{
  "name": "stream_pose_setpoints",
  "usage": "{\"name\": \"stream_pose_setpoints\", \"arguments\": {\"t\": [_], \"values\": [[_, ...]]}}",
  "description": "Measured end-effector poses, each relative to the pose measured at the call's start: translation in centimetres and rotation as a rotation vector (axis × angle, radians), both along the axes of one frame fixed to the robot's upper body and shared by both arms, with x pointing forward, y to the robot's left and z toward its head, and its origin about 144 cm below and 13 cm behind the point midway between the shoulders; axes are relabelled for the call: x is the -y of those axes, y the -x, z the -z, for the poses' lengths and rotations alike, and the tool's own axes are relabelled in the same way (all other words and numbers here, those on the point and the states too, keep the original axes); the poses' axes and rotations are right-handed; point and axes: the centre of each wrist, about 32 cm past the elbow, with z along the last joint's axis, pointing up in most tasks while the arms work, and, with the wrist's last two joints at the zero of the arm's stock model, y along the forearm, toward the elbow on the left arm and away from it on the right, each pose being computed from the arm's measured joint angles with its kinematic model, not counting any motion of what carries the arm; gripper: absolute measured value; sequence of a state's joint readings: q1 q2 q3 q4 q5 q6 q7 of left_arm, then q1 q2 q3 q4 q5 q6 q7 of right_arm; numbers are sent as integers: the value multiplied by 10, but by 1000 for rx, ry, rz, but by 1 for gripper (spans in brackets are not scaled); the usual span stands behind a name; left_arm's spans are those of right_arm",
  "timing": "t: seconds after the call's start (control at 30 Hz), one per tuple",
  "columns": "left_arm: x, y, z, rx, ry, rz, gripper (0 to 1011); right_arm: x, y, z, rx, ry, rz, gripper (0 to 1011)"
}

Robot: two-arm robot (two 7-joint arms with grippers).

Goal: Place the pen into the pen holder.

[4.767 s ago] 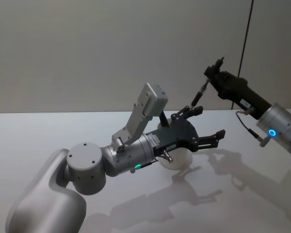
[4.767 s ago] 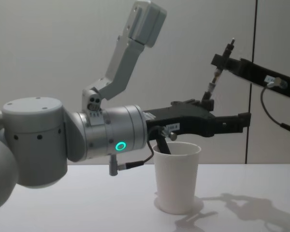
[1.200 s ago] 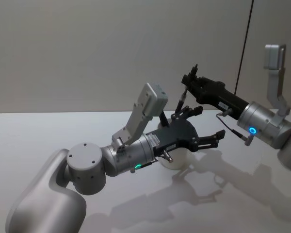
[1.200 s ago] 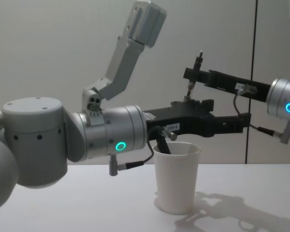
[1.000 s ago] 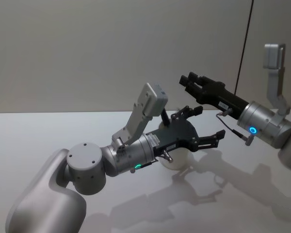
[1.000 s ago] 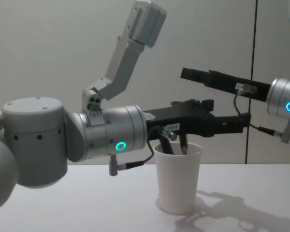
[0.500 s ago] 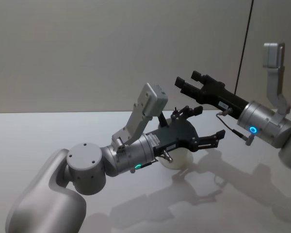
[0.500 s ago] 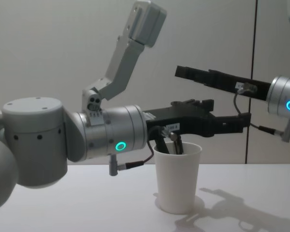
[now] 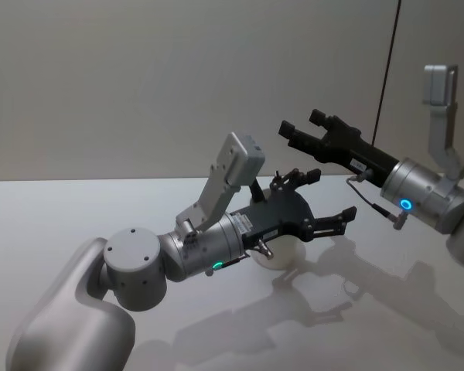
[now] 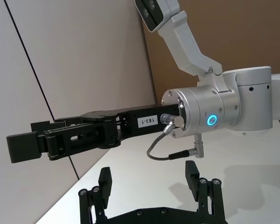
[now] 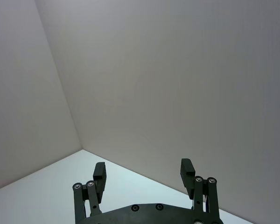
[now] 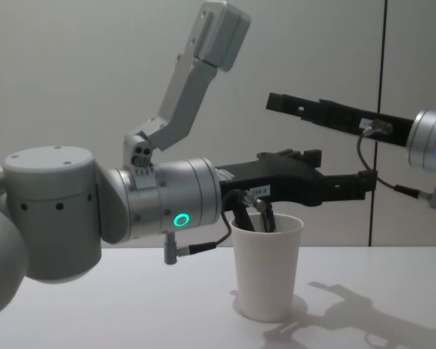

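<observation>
Starting on your left, the left arm reaches across the white table (image 12: 131, 313) and takes up most of the chest view. Its left gripper (image 12: 338, 178) hangs with fingers spread wide and nothing between them, just above and in front of the pen holder (image 12: 267, 265). In the head view that left gripper (image 9: 325, 201) and its wrist cover most of the cup, so you see little more than a bit of white wall under the black body.

You have 1 pen holder, a plain white cup standing upright on the table near the middle. 2 pens sit inside it, their dark upper ends leaning against the rim and poking a little above it. A black cable from the left wrist loops down right beside those ends, so the cable and the pens are easy to confuse.

Further to your right, the right gripper (image 12: 276, 102) is held high in the air, above the cup and the left gripper, clear of both. In the head view the right gripper (image 9: 301, 127) has its 2 fingers parted and empty. The table around the cup carries only the arms' shadows.
</observation>
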State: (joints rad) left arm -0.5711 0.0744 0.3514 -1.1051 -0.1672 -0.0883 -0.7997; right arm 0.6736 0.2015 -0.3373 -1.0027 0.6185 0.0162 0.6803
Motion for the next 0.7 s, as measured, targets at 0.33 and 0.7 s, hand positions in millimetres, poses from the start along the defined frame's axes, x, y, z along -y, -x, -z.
{"name": "stream_pose_setpoints", "arguments": {"t": [0.33,0.7], "values": [[0,0,0,0,0,0,1003,4,4,-3,11,-1,9,1002],[0,0,0,0,0,0,1003,7,8,-6,17,6,16,1001]]}}
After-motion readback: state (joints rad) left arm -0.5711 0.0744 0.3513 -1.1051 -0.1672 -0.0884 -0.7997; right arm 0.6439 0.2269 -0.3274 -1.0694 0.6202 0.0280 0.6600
